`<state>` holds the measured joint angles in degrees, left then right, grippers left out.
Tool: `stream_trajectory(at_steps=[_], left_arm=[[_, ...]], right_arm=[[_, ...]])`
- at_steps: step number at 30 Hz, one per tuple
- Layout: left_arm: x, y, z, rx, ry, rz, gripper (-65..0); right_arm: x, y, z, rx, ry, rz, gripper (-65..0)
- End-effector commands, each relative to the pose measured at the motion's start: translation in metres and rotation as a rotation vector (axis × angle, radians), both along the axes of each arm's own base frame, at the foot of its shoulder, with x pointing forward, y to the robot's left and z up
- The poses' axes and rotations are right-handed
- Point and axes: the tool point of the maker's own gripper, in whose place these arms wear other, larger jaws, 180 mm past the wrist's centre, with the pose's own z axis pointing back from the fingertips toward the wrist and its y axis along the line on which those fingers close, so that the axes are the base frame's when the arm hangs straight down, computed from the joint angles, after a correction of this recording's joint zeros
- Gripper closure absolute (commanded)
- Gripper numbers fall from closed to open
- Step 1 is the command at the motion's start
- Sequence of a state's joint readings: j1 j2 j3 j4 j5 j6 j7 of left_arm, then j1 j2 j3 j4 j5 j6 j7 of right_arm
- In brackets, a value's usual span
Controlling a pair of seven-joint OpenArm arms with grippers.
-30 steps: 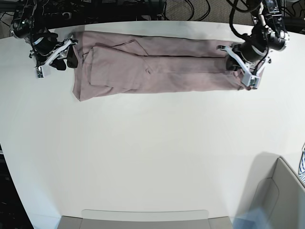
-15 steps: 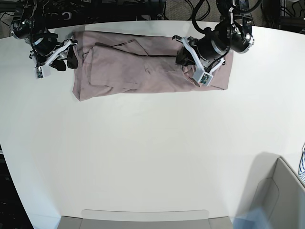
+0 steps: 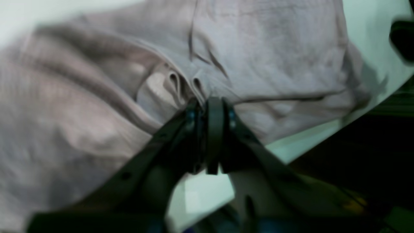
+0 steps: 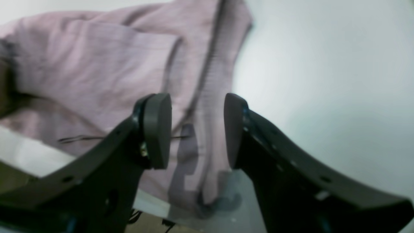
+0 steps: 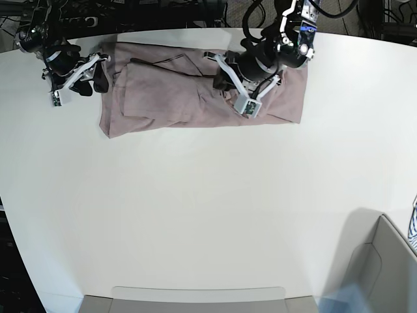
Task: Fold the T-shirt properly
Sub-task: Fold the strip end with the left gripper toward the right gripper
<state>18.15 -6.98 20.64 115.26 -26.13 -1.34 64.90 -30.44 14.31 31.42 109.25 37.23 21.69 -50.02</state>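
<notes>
While your left end effector (image 3: 207, 106) pinches a bunched edge of the wrinkled dusty-pink cotton T-shirt (image 5: 169, 91) lying along the far edge of the white desk (image 5: 208, 208), carry that edge level toward the far end; your right end effector (image 4: 194, 129) hovers wide, holding nothing.

One T-shirt (image 5: 163, 91) laid on one table (image 5: 195, 215), two grippers counted, left (image 5: 229, 88) and right (image 5: 79, 77), one grey box (image 5: 381, 274) seen at the corner, one striped cloth (image 5: 412, 228) seen at the edge.
</notes>
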Motion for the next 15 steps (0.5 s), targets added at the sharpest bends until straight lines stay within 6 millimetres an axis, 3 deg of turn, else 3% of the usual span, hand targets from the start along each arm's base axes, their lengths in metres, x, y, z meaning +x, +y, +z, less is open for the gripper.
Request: stream_trajectory(at_steps=[1,6,10,15], left_arm=[[0.000,-0.007,0.007,-0.026,0.000,0.020,-14.3],[0.003,-0.009,0.008,-0.041,0.010,0.093,-11.0],[0.015,-0.008,0.018,-0.062,-0.068,0.128,0.0],[0.018,0.002,0.022,-0.083,-0.153,0.222,0.0]], right_arm=[[0.005,-0.002,0.009,-0.008,-0.037,0.009,-26.9],[0.004,0.007,0.007,0.007,-0.032,0.030,-26.9],[0.005,0.006,0.008,0.006,-0.036,0.026,-26.9],[0.007,0.003,0.010,-0.002,-0.045,0.024,-26.9]])
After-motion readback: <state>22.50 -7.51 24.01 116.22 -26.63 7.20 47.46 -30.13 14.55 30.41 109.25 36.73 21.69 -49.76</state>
